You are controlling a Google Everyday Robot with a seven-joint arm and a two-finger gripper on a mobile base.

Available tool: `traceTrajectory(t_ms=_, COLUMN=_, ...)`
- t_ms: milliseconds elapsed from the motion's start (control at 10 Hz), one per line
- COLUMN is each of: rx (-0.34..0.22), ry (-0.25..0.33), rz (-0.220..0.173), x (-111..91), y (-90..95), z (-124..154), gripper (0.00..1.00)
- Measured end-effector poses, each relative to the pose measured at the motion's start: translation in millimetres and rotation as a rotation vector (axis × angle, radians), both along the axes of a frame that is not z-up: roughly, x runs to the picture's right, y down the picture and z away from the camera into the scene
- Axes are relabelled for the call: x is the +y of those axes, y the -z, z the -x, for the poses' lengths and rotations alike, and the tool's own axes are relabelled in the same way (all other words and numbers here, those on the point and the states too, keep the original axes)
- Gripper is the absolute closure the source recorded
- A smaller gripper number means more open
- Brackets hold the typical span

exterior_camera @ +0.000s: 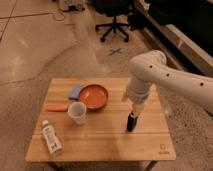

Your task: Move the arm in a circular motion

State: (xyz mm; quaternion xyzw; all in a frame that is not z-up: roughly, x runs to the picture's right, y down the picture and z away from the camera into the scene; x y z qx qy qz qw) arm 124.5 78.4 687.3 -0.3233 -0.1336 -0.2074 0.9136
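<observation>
The arm [165, 75] is big, glossy and white, with small dark screw holes. It reaches in from the right edge and bends down over the right half of the wooden table [100, 142]. Below its elbow hangs a pale wrist ending in the pale gripper [131, 122], which points down well above the tabletop, right of the orange bowl [93, 96]. Nothing shows in the gripper.
On the table's left half lie a blue sponge [76, 91], an orange-handled tool [57, 107], a white cup [77, 113] and a white bottle [51, 138] on its side. A black office chair [114, 20] stands behind on the floor. A dark counter [190, 30] runs along the right.
</observation>
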Motion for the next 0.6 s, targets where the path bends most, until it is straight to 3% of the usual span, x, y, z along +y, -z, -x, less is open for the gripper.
traceTrajectory(t_ms=100, rx=0.005, ry=-0.012, rz=0.000, x=-14.4, y=-13.1, z=3.2, gripper=0.35)
traceTrajectory(t_ms=300, rx=0.015, ry=-0.017, rz=0.003, x=-23.1, y=-22.6, z=5.4, gripper=0.35)
traceTrajectory(t_ms=600, rx=0.007, ry=0.007, rz=-0.004, x=-44.8, y=-44.6, z=41.3, gripper=0.35)
